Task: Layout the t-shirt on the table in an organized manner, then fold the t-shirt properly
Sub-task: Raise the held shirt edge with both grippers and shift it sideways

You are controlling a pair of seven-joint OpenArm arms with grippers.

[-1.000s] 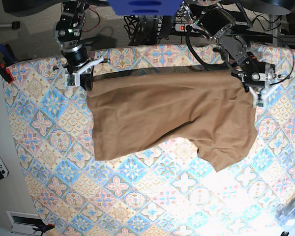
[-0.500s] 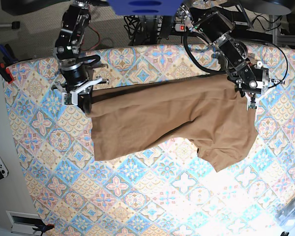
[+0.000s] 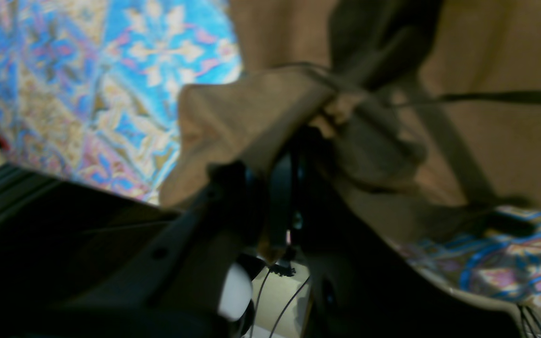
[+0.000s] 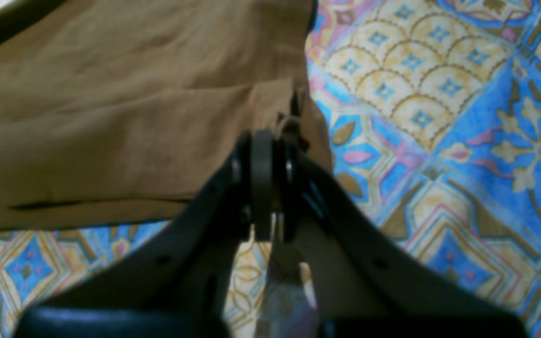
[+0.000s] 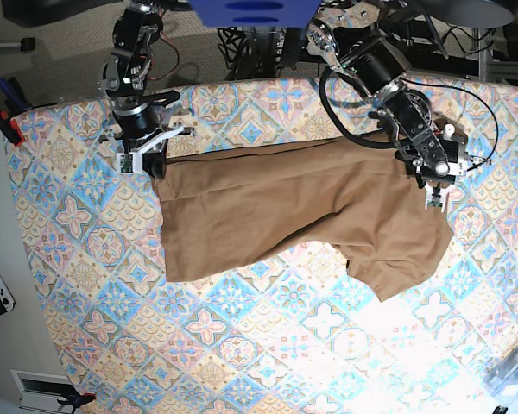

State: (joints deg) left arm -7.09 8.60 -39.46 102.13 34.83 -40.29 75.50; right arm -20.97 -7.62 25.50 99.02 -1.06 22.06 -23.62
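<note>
Tan-brown t-shirt lies spread on the patterned bench, its long axis running across the base view from one arm to the other, a sleeve trailing toward the near edge. Right claw is pressed together, pinching one far corner of the fabric. Left claw is likewise clamped on the opposite corner, where cloth bunches around it.

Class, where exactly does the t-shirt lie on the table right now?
In the base view the t-shirt lies across the table's upper middle, its top corners pinched by the right tool and left tool.
</note>
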